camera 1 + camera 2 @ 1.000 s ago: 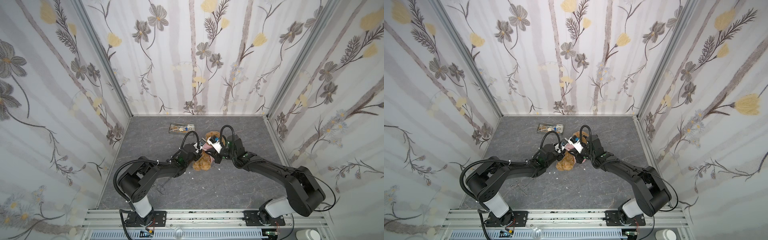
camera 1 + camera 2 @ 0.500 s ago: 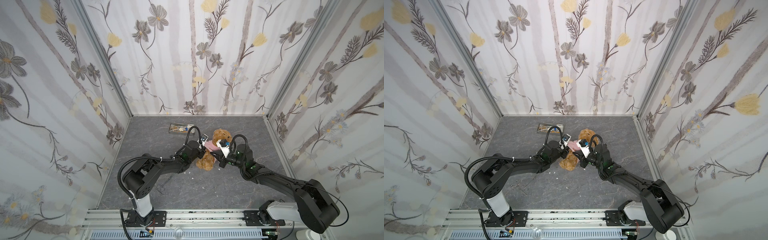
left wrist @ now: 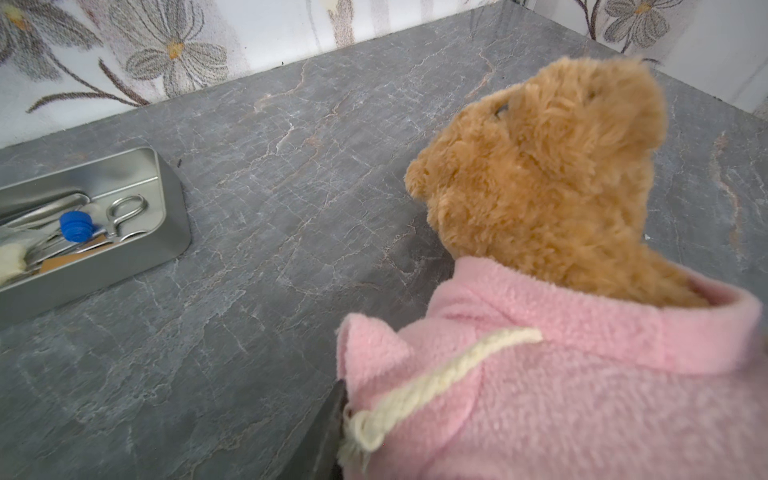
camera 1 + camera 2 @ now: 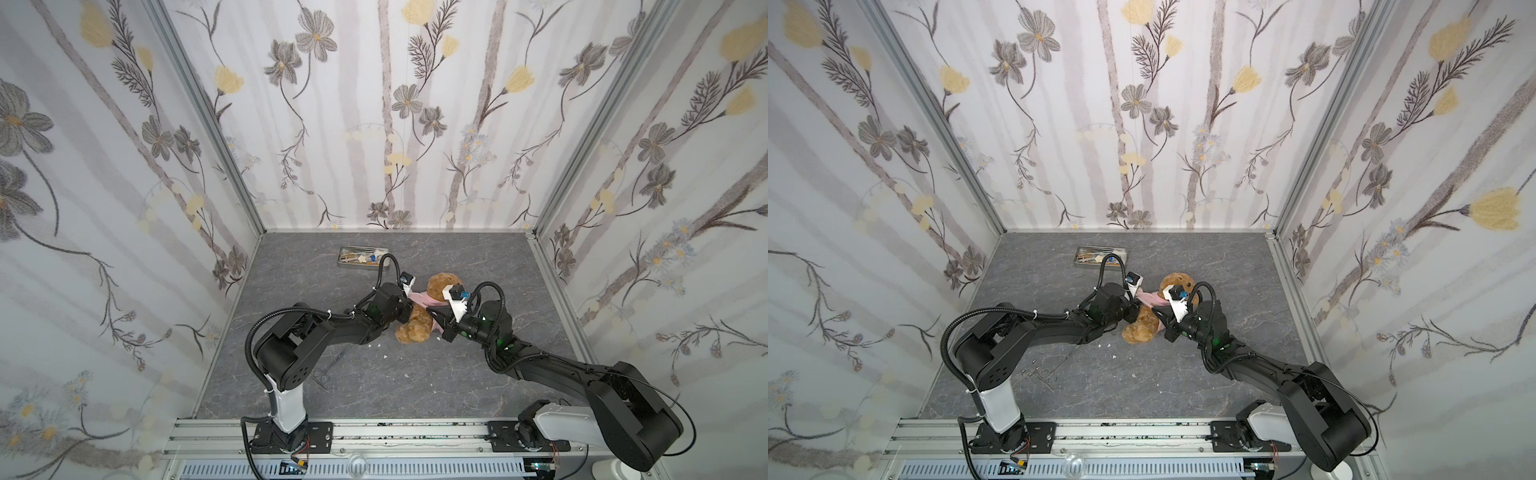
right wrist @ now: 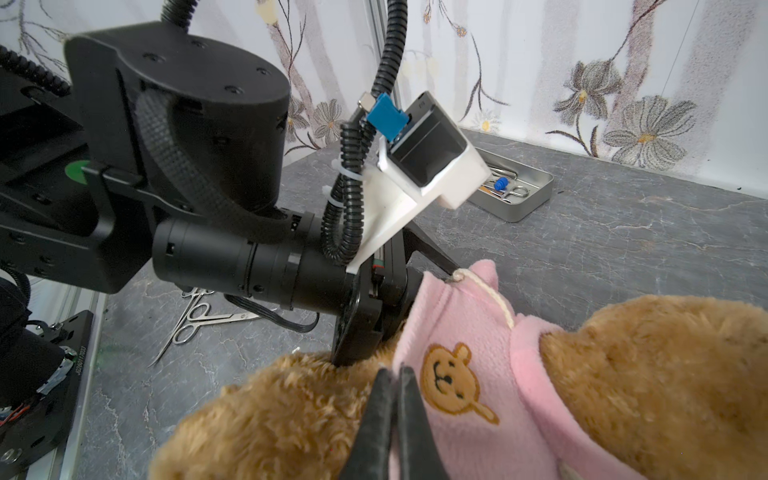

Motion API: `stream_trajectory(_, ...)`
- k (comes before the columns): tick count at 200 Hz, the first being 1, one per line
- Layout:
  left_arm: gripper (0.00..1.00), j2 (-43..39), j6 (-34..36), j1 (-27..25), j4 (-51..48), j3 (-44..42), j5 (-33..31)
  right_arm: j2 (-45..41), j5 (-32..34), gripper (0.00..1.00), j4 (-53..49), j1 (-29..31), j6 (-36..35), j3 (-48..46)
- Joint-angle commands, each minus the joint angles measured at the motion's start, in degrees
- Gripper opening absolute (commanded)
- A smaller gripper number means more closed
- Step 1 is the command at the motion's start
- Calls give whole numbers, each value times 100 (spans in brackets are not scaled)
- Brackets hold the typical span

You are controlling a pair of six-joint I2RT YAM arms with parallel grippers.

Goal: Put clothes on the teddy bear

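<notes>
Near edge, left side: surgical scissors [image 4: 1040, 374] lie flat on the worktop [image 4: 457, 374]. Mid-worktop: teddy bear [image 4: 415, 326] lying down, head toward the far side, between the two tools. Pink shirt [image 5: 469, 332] sits around its neck, head out through the collar. Right tool [image 5: 394, 370] pinched together on the shirt hem beside the bear emblem [image 5: 451, 384]. Left tool [image 5: 397, 316]: jaws partly apart at the shirt's corded corner; cannot tell whether it grips. Behind: metal tray [image 4: 361, 268] of instruments.

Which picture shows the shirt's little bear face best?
The right wrist view: the orange bear face sits close and sharp on the pink shirt. The left wrist view shows only plain fleece and a cream cord; both top views, just a tiny pink patch.
</notes>
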Motion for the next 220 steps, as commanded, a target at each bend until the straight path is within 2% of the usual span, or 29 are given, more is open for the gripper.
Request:
stream_trajectory(1, 39, -25, -473, 76, -782, -49, -1059, 81, -495, 0, 1058, 10, 212, 101)
stream_trajectory(50, 63, -776, -527, 54, -650, -207, -171, 381, 191, 0, 236, -65, 159, 319)
stream_trajectory(121, 85, -2093, -551, 67, -646, -906, 832, 920, 0, 0, 192, -198, 143, 336)
stream_trajectory(153, 87, -2607, -598, 202, -645, -1179, 1074, 918, -47, 0, 160, -226, 102, 365)
stream_trajectory(192, 83, -2861, -1950, 671, -731, -1219, 880, 921, -106, 0, 77, -286, 80, 194)
stream_trajectory(220, 82, -2739, -2276, 718, -896, -1137, 748, 823, 13, 0, -203, -337, 99, 142)
